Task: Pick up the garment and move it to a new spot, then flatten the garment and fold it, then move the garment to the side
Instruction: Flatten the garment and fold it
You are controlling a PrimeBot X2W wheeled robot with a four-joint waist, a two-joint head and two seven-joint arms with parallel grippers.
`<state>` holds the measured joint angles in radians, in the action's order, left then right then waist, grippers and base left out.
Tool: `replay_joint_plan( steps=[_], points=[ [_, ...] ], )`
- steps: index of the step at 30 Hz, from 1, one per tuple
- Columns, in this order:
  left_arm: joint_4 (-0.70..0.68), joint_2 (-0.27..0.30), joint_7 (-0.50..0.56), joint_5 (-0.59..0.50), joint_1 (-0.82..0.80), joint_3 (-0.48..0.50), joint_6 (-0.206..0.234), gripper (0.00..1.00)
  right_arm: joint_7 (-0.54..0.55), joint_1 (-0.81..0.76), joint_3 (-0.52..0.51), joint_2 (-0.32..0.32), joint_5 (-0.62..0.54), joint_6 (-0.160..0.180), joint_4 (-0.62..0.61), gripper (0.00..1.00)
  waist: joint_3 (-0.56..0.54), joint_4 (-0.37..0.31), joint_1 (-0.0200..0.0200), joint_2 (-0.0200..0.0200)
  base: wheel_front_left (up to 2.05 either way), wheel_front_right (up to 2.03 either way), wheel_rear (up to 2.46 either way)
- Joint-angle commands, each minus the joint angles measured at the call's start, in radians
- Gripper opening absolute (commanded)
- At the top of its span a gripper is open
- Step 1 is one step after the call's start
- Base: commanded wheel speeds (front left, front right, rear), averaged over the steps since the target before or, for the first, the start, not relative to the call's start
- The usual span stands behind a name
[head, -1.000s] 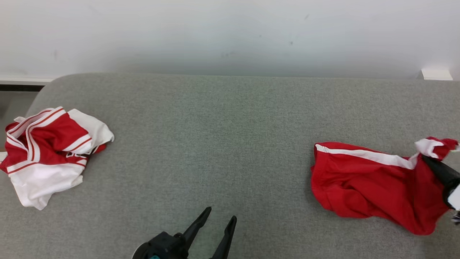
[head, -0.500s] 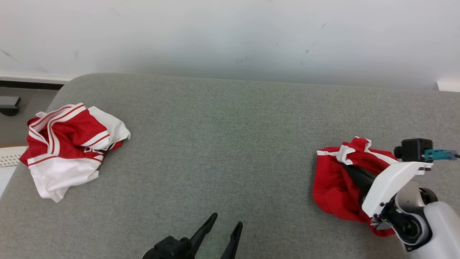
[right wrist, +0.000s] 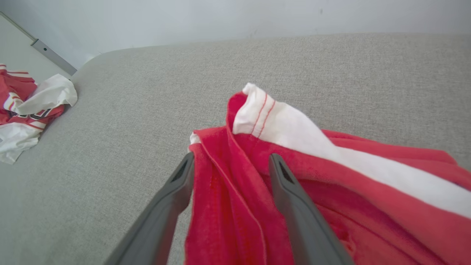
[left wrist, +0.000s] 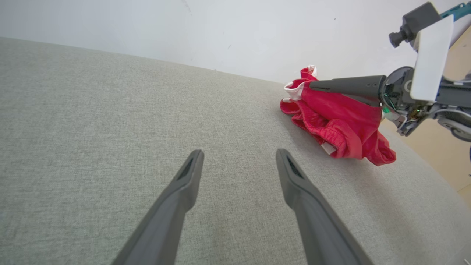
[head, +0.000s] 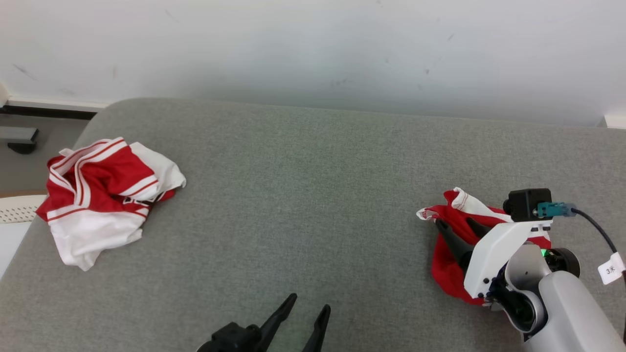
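- Near the right edge of the grey cushion (head: 303, 195) lies the red garment (head: 442, 261), bunched up, with a white stripe.
- The right gripper (head: 454, 222) has its fingers apart, with red cloth between them.
- At the near edge, the left gripper (head: 309, 302) is spread wide above bare cushion.
- By the left edge sits a crumpled red and white shirt (head: 98, 195).

The right arm (head: 499, 249) hides the right part of the red garment (head: 445, 274). The right wrist view's left edge cuts off the striped garment (right wrist: 33, 103). Print on the cable tag (head: 611, 268) is too small to read.
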<state>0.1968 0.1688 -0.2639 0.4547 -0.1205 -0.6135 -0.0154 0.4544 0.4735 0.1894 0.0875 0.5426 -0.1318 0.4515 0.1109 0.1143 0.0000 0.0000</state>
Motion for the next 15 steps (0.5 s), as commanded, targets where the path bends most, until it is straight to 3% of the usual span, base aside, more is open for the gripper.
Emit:
replay_joint_plan(
  steps=[1,9,15],
  points=[
    [0.006,0.000,-0.001,0.005,0.008,0.005,-0.002,1.00,-0.010,-0.013,0.005,-0.005,-0.012,0.002,-0.002,1.00,-0.003,-0.003,0.0000,0.0000,0.00,0.00,0.00],
    [0.017,-0.004,-0.001,0.004,0.029,0.014,-0.008,1.00,-0.053,-0.107,0.086,-0.022,0.006,0.002,-0.086,1.00,-0.041,-0.019,0.0000,0.0000,0.00,0.00,0.00],
    [0.010,0.000,-0.001,-0.004,0.058,0.040,0.001,1.00,-0.164,-0.208,0.123,0.025,0.003,0.002,-0.227,1.00,-0.077,-0.035,0.0000,0.0000,0.00,0.00,0.00]
  ],
)
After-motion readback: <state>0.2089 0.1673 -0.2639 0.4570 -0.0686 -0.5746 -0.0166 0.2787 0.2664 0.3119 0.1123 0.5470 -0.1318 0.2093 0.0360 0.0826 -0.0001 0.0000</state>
